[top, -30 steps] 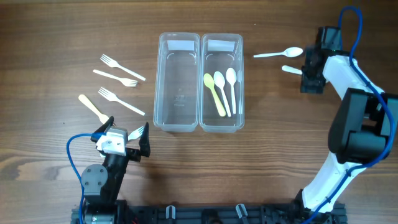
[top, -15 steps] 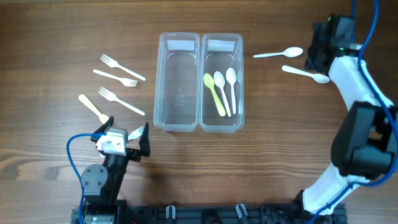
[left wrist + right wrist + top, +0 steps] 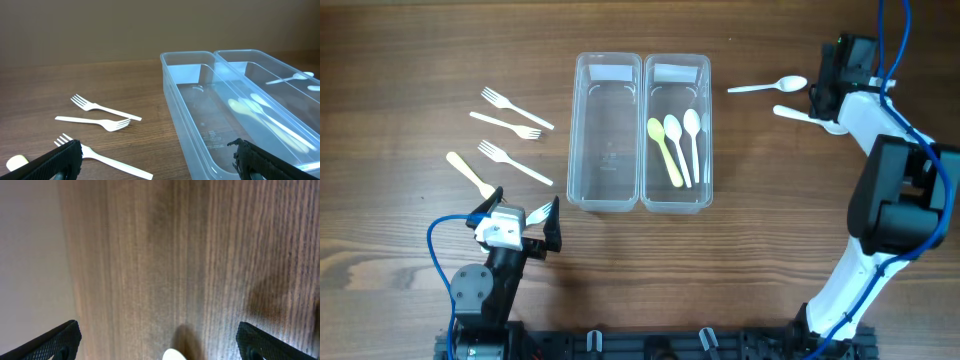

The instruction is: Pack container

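Two clear containers stand side by side at the table's middle. The left container [image 3: 608, 190] is empty. The right container [image 3: 676, 198] holds a yellow-green spoon [image 3: 666, 152] and two white spoons [image 3: 685, 140]. Two more white spoons lie at the right: an upper spoon [image 3: 770, 87] and a lower spoon [image 3: 794, 114]. My right gripper [image 3: 823, 100] is open over the lower spoon's bowl end; a white tip [image 3: 172, 355] shows between its fingers [image 3: 160, 345]. My left gripper [image 3: 520, 215] is open and empty near the front left. Its fingers [image 3: 155, 162] frame a fork's tines in the overhead view.
Three white forks [image 3: 510, 125] and a pale yellow utensil [image 3: 468, 172] lie left of the containers. The forks also show in the left wrist view [image 3: 100, 117]. The right arm's blue cable [image 3: 895, 60] loops at the far right edge.
My right gripper left the lower spoon, swung toward the far right corner, then came back over the spoon's bowl end. The spoon stayed on the table. The left arm has not moved.
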Tool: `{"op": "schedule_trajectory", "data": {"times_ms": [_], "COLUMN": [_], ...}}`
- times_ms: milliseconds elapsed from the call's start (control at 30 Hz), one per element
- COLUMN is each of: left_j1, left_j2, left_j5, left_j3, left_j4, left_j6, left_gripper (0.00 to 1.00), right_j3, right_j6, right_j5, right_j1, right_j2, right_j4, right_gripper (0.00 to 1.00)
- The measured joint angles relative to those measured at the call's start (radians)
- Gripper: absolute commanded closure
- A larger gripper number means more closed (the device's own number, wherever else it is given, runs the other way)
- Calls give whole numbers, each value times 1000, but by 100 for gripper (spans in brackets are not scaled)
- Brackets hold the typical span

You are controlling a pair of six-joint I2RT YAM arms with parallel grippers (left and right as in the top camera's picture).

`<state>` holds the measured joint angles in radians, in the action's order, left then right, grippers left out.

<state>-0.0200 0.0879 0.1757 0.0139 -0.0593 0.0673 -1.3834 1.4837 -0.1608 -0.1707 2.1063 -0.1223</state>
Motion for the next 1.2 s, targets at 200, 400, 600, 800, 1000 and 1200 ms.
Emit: {"op": "schedule_trajectory", "data": {"times_ms": [200,400,600,800,1000,1200], "left_j1": [0,0,0,0,0,0], "left_j2": [0,0,0,0,0,0], "left_j5": [0,0,0,0,0,0], "left_j3": [0,0,0,0,0,0], "left_j4": [0,0,0,0,0,0], "left_j6": [0,0,0,0,0,0], "left_gripper": [0,0,0,0,0,0], "right_j3": [-19,-22,-19,-18,-18,-11], "right_j6": [106,125,28,-98,-182,-342], "right_j5": [42,87,90,163,270,207], "right_j1": [-5,-7,-7,-7,40,56], "right_j2": [10,-23,-45,-53,-55,-77], "right_j4": [-108,-270,-406,-515,-540,-592], "right_gripper": [0,0,0,0,0,0]}}
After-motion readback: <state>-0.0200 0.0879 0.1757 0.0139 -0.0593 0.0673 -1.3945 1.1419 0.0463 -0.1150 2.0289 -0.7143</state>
